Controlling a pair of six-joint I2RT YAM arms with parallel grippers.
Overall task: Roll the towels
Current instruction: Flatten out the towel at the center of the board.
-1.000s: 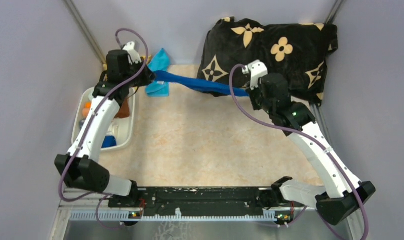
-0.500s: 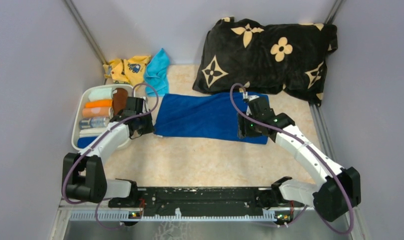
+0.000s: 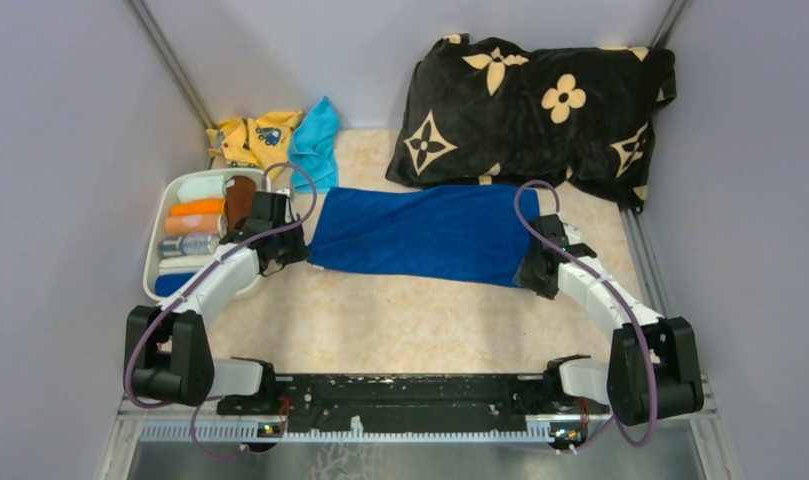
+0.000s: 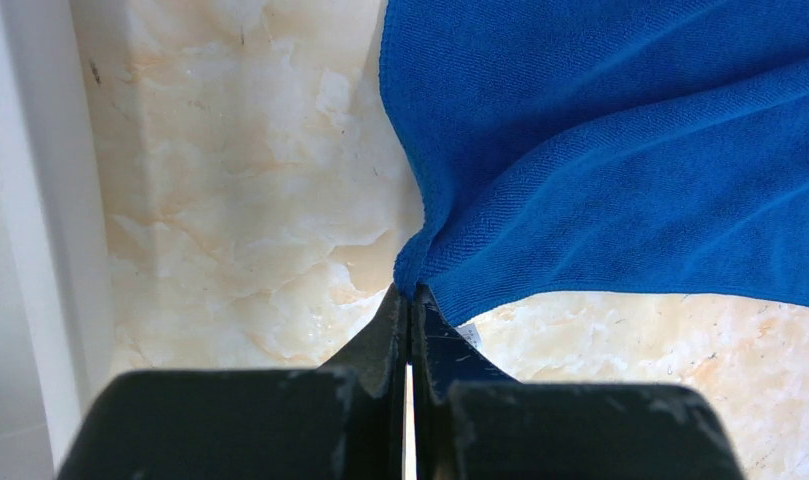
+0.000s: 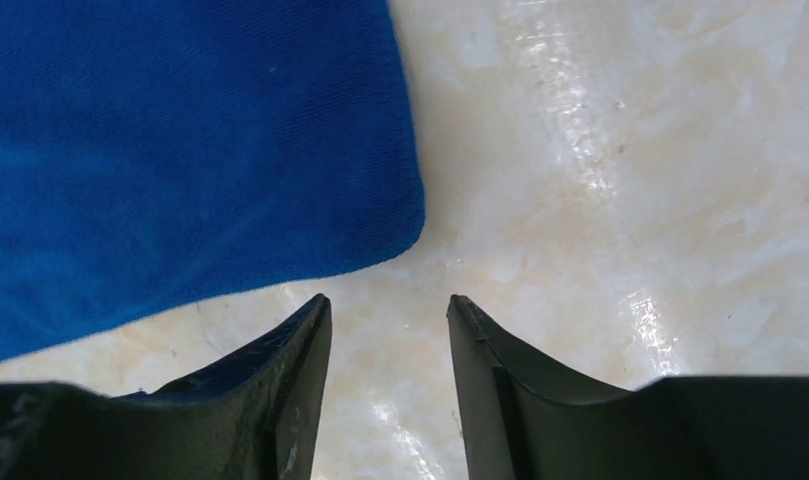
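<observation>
A dark blue towel (image 3: 415, 234) lies spread flat across the middle of the table. My left gripper (image 3: 302, 256) is shut on the blue towel's near left corner (image 4: 420, 275), low on the table. My right gripper (image 3: 528, 277) is open and empty, just off the towel's near right corner (image 5: 385, 225); the corner lies flat in front of its fingers (image 5: 300, 345). A yellow patterned towel (image 3: 250, 137) and a light blue towel (image 3: 315, 140) lie bunched at the back left.
A white bin (image 3: 162, 225) with several rolled towels stands at the left, beside my left arm. A large black pillow (image 3: 540, 100) with tan flowers lies at the back right, just behind the blue towel. The grey side walls are close.
The blue towel was held stretched in the air, then laid flat. My right gripper has let go of its corner and drawn back to the right. The left still holds its corner.
</observation>
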